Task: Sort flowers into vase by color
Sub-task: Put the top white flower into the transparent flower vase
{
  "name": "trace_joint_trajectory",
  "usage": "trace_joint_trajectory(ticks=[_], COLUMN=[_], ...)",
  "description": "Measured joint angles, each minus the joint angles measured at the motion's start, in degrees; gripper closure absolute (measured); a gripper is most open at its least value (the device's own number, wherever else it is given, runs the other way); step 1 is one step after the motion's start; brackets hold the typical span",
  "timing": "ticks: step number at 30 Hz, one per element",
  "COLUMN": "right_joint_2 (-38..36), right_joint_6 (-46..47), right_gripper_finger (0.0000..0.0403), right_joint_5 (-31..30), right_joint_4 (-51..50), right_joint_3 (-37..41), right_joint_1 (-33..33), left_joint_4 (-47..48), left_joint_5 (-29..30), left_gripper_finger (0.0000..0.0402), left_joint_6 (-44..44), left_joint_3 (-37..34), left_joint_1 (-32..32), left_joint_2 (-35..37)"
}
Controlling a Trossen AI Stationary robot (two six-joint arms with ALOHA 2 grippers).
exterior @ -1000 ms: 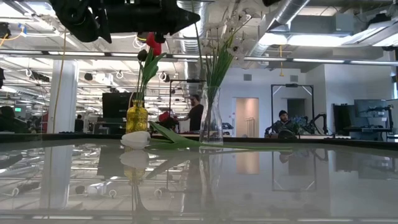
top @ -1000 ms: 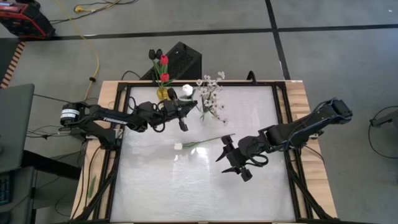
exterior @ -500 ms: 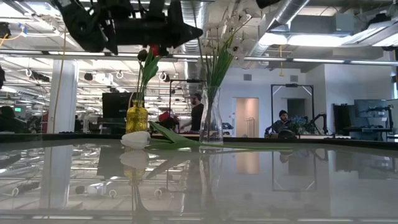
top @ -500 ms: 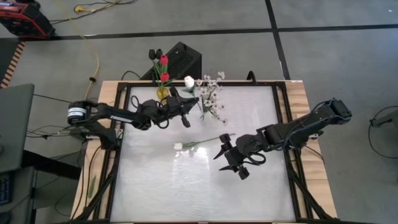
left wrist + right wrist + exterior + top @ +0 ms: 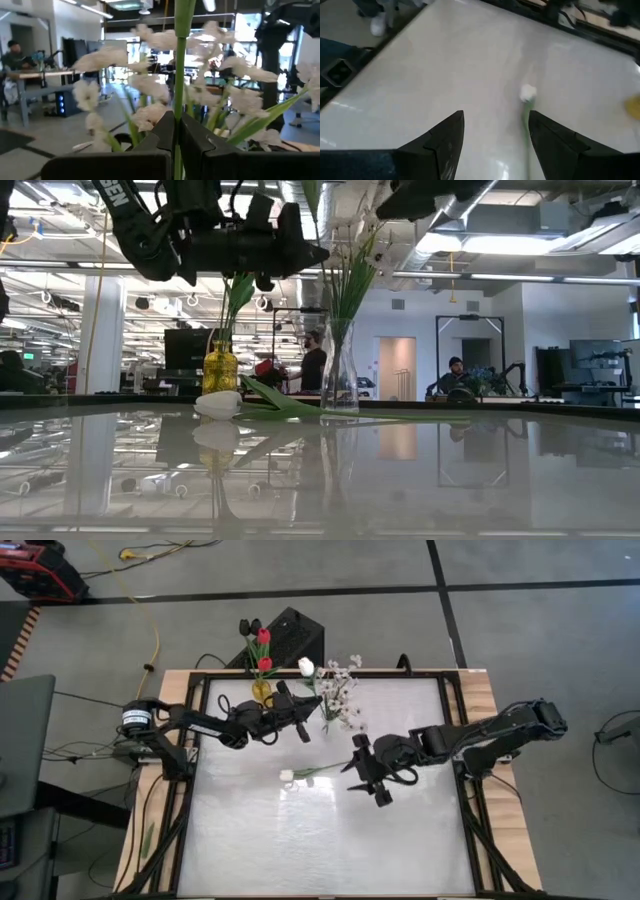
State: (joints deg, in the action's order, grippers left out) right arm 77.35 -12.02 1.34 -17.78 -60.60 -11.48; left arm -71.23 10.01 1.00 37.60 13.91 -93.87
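Two vases: yellow vase (image 5: 260,690) holds red tulips (image 5: 264,637); left gripper (image 5: 303,727) pinches a white tulip (image 5: 305,666); right gripper (image 5: 366,768) gapes.

An open-plan robotics lab is showing: exposed ceiling ducts (image 5: 470,205), seated people (image 5: 455,375) at workstations, cables (image 5: 150,630) trailing across the floor.

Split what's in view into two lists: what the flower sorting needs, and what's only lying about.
Job:
white flower clamped in the left claw
white flower lying on the table, right claw open above its stem
yellow vase holding red flowers
clear vase with white sprigs

Lying about:
black box
yellow cable
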Motion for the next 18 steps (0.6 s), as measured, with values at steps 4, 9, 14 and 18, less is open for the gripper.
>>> trace_joint_trajectory(ticks=[4,9,14,18], right_joint_2=[-0.7,-1.3,-1.6,-2.5], right_joint_6=[-0.1,0.0,-0.1,-0.1], right_gripper_finger=[0.0154,0.0154,0.0154,0.0154], right_joint_5=[0.1,3.1,4.9,9.0], right_joint_4=[-0.6,-1.1,-1.0,-0.4], right_joint_3=[0.0,0.0,0.0,0.0], right_joint_1=[3.6,8.3,12.5,15.0], left_joint_4=[4.0,8.7,13.1,14.8], left_joint_5=[1.5,1.8,1.0,0.5], left_gripper_finger=[0.0401,0.0401,0.0376,0.0335], left_joint_6=[-4.8,-8.4,-8.6,-8.1], left_joint_3=[0.0,0.0,0.0,0.0], left_joint_1=[0.7,1.2,1.2,1.2], left_joint_2=[0.0,0.0,0.0,0.2])
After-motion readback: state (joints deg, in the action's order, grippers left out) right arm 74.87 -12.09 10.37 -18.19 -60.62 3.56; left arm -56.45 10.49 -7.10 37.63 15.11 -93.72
